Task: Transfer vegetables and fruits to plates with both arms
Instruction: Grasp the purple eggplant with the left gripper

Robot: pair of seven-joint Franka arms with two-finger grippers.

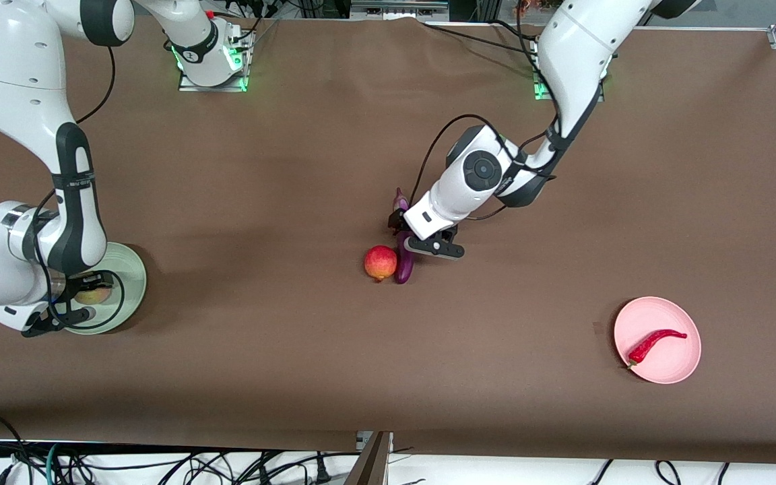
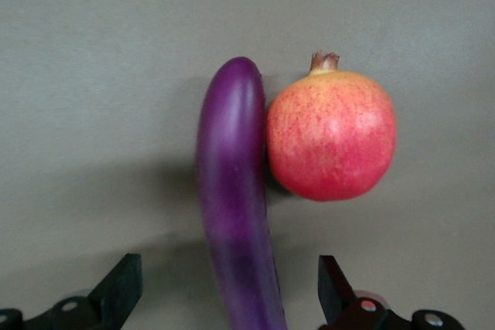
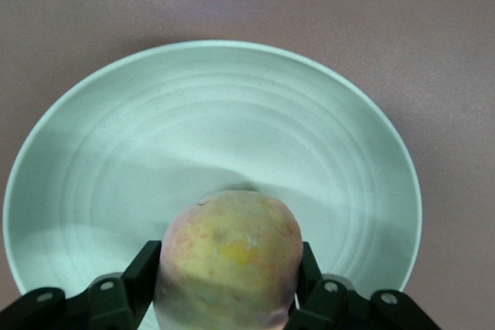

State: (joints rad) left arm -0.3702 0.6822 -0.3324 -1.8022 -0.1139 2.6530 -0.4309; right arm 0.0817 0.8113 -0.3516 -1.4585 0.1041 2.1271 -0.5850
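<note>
The purple eggplant (image 1: 404, 267) lies mid-table, touching the red fruit with a yellow patch (image 1: 380, 263). My left gripper (image 1: 420, 237) is low over the eggplant, open. In the left wrist view the gripper (image 2: 230, 291) has its fingers (image 2: 121, 290) on either side of the eggplant (image 2: 232, 191), apart from it, with the red fruit (image 2: 331, 135) beside it. My right gripper (image 3: 230, 276) is shut on the yellowish-pink peach (image 3: 230, 260) over the pale green plate (image 3: 216, 129). In the front view it (image 1: 85, 296) is over that plate (image 1: 133, 269). The red chili (image 1: 654, 342) lies on the pink plate (image 1: 671, 360).
The green plate is at the right arm's end of the table, the pink plate at the left arm's end, nearer the front camera. Brown tabletop surrounds them. Cables hang past the table's front edge (image 1: 374, 450).
</note>
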